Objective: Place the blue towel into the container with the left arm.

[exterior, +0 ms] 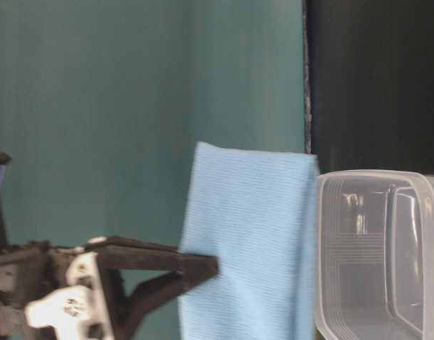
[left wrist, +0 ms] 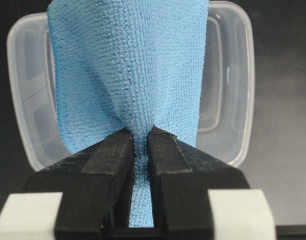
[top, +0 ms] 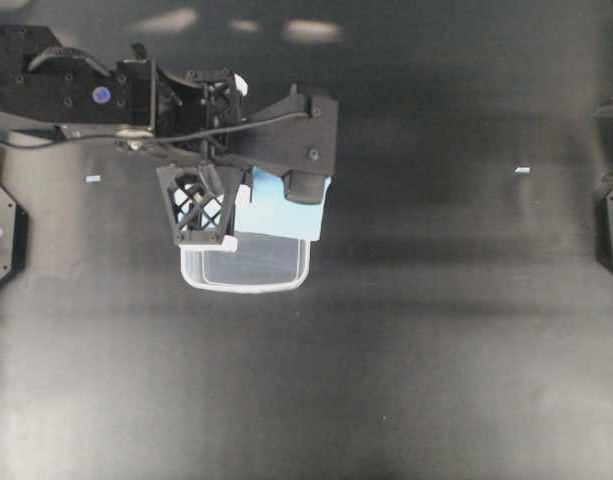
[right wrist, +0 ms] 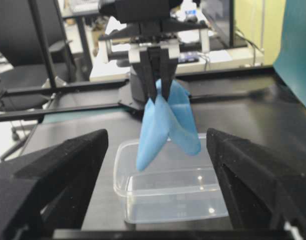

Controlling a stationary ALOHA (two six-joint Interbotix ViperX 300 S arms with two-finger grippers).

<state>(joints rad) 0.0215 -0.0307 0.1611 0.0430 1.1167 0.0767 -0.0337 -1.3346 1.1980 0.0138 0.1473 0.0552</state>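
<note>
One gripper, the left gripper (left wrist: 140, 137), is clamped on the blue towel (left wrist: 128, 75) above the container (left wrist: 232, 90). Risk: off-centre release drapes cloth over the rim.

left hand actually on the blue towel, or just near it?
Touching. The left wrist view shows the left hand shut on the blue towel, cloth pinched between both fingers. The right wrist view shows it hanging above the clear tub.

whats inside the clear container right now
Nothing visible inside the container; its floor looks bare. The blue towel hangs above it, pinched in the left gripper, hiding part of the far wall.
</note>
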